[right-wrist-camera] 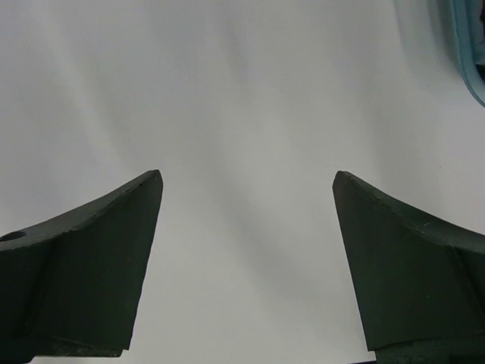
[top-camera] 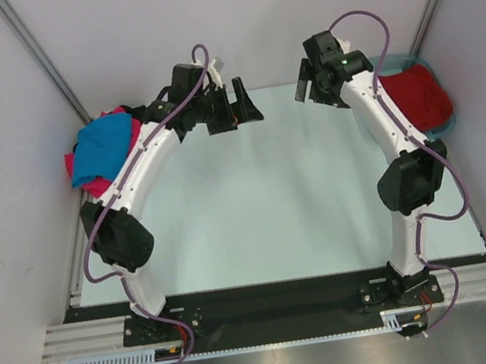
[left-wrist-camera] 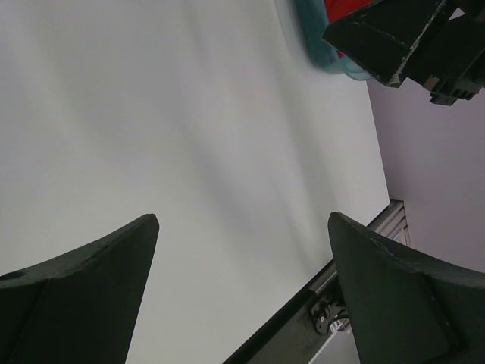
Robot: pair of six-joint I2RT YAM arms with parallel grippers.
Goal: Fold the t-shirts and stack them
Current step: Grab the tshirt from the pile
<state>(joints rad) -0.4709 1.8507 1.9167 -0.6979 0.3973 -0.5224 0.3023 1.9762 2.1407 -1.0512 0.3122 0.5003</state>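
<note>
A crumpled heap of t-shirts lies at the table's far left: a bright blue one (top-camera: 105,148) on top, hot pink (top-camera: 87,181) showing under it, and a bit of black cloth (top-camera: 129,111) behind. A dark red t-shirt (top-camera: 417,95) fills the teal tub at the far right, and a corner of the red t-shirt (left-wrist-camera: 342,10) also shows in the left wrist view. My left gripper (top-camera: 234,110) (left-wrist-camera: 242,220) hangs open over bare table, right of the heap. My right gripper (top-camera: 305,81) (right-wrist-camera: 246,176) is open too, left of the tub, nothing between its fingers.
The teal tub (top-camera: 447,121) (left-wrist-camera: 318,42) (right-wrist-camera: 464,53) stands against the right wall. Grey walls close in the table on the left, right and back. The table's near edge and a metal rail (left-wrist-camera: 394,220) show in the left wrist view.
</note>
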